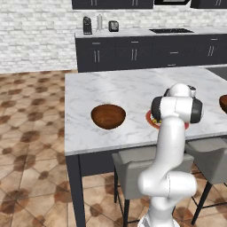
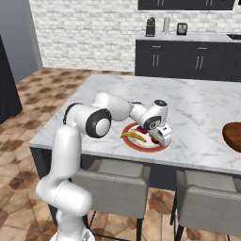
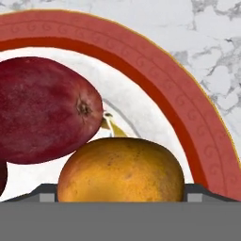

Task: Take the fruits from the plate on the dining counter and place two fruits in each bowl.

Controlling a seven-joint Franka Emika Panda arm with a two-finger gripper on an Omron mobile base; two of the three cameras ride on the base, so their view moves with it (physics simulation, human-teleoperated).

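Low over the plate (image 2: 141, 145), jaws astride orange fruit (image 3: 121, 170), grip unclear

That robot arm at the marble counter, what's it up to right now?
The gripper is down over the red-rimmed plate on the dining counter, jaws apart on either side of the orange fruit. Nothing is lifted yet. A dark red fruit and the banana also lie on the plate. The near bowl looks empty.
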